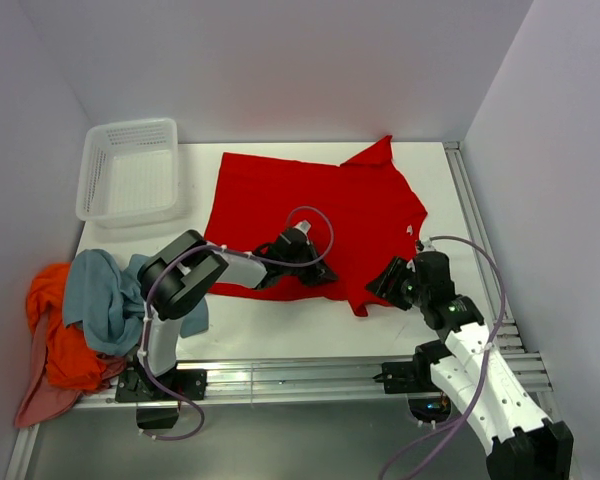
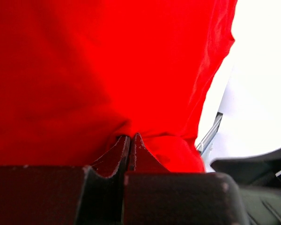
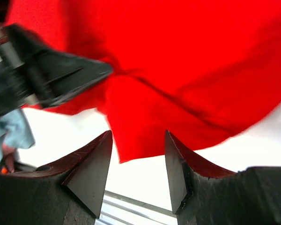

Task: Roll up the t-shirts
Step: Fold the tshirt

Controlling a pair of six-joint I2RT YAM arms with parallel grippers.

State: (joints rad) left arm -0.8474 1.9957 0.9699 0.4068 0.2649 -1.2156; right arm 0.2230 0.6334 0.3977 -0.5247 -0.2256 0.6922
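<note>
A bright red t-shirt (image 1: 310, 205) lies spread on the white table, with a small white label (image 1: 410, 230) at its right edge. My left gripper (image 1: 315, 272) is shut on the shirt's near edge; in the left wrist view the gripper (image 2: 130, 137) pinches a fold of the red cloth (image 2: 84, 70). My right gripper (image 1: 385, 284) is open and empty just right of the shirt's near corner. In the right wrist view it (image 3: 138, 136) frames that corner of the red shirt (image 3: 187, 70). A blue-grey shirt (image 1: 95, 295), an orange one (image 1: 55, 335) and a pinkish one (image 1: 35, 405) lie heaped at the near left.
A white mesh basket (image 1: 130, 170) stands at the back left. A metal rail (image 1: 310, 375) runs along the table's near edge and another along the right side (image 1: 475, 230). The left gripper's body (image 3: 47, 79) shows in the right wrist view.
</note>
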